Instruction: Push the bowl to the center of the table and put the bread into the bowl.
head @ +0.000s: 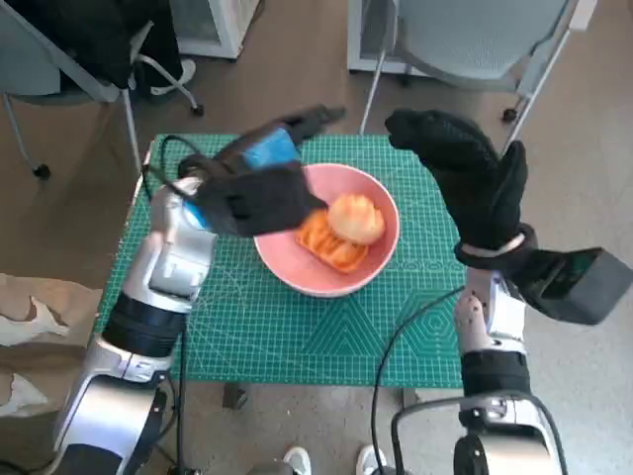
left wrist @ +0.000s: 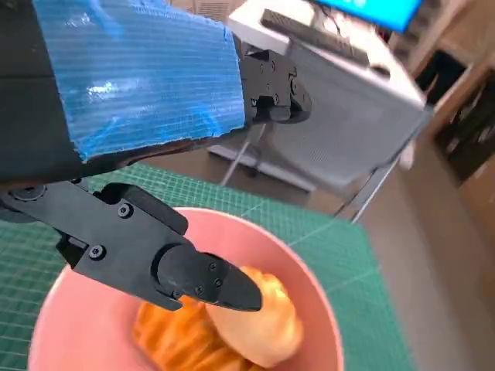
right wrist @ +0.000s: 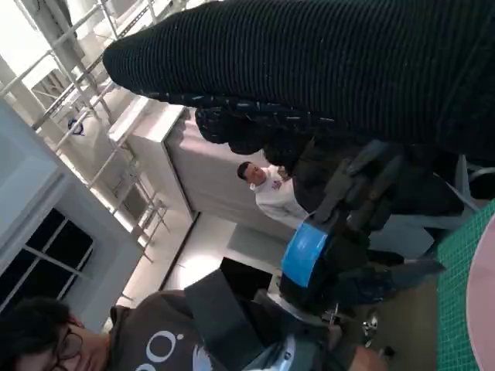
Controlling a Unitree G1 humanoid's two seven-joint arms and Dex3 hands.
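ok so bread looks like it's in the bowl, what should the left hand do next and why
Probably lift the left hand up and back: the bread already lies inside the pink bowl near the mat's middle, and a black finger hangs just over it.

A green cutting mat [head: 297, 336] covers the small table on a brown floor [head: 297, 89]; grey chairs [head: 465, 40] stand beyond its far edge.
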